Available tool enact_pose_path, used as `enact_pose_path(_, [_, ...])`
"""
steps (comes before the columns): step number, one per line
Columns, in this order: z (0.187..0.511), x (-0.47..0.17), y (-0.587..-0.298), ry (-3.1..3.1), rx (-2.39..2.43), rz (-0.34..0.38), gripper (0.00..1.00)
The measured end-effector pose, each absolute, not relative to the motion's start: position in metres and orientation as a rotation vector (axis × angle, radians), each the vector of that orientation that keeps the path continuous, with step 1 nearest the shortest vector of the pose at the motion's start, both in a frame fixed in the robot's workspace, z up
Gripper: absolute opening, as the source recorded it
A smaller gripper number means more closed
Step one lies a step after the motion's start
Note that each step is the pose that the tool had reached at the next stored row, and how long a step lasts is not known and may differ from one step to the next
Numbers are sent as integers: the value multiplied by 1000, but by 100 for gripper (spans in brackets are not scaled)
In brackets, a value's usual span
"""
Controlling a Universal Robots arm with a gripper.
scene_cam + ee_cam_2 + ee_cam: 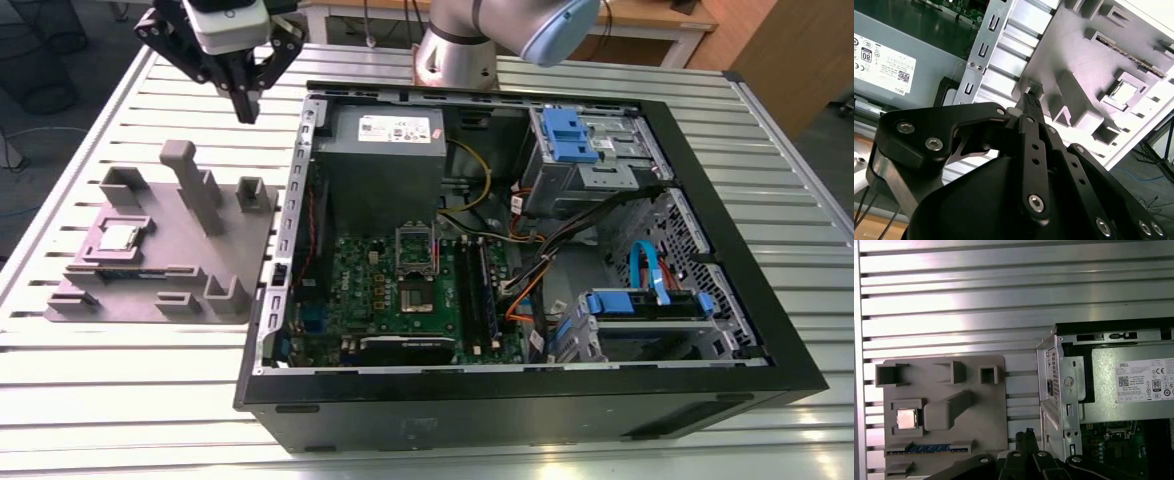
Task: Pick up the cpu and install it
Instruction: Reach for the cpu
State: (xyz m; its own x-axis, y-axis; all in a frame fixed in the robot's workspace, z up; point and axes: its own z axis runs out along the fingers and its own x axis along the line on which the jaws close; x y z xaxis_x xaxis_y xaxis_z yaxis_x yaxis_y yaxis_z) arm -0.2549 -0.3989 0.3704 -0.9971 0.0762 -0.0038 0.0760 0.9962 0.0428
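A black two-fingered claw [247, 112] on a robot arm hangs in the air above a slatted silver metal counter [134, 400]. Its fingers are pressed narrowly together and hold nothing. In the exterior view it sits above the gap between a flat grey plastic holder tray [160, 265] and an open black computer case [534, 405].

The cpu [120, 237], a small square chip with a shiny silver top, lies flat in a square recess of the grey tray, on the tray's side away from the case. It is well apart from the claw and untouched. In the first wrist view it [906, 418] rests just beside a long raised grey block.

Inside the case lie a green motherboard [387, 300] with an open metal-framed socket [416, 250], and a grey boxy power supply [380, 165].
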Motion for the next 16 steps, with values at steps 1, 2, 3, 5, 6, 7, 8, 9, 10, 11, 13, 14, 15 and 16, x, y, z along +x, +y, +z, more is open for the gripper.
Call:
enact_pose_path(1, [370, -256, -399, 3133, 119, 67, 11])
enact_pose_path(2, [370, -256, -399, 3133, 119, 67, 11])
enact_pose_path(3, [370, -257, -399, 3133, 119, 67, 11])
enact_pose_path(5, [370, -259, -399, 3133, 119, 67, 11])
enact_pose_path(6, [370, -260, -399, 3133, 119, 67, 11])
enact_pose_path(7, [370, -260, -399, 3133, 119, 67, 11])
enact_pose_path(8, [370, -261, -399, 3133, 119, 67, 11])
enact_pose_path(9, [370, -262, -399, 3133, 119, 67, 11])
enact_pose_path(10, [370, -263, -399, 3133, 119, 67, 11])
enact_pose_path(11, [370, -264, -399, 3133, 120, 67, 11])
enact_pose_path(13, [370, -266, -399, 3133, 120, 67, 11])
enact_pose_path(14, [370, -267, -399, 3133, 120, 67, 11])
enact_pose_path(15, [370, -267, -399, 3133, 119, 67, 11])
enact_pose_path(16, [370, -267, -399, 3133, 119, 67, 11])
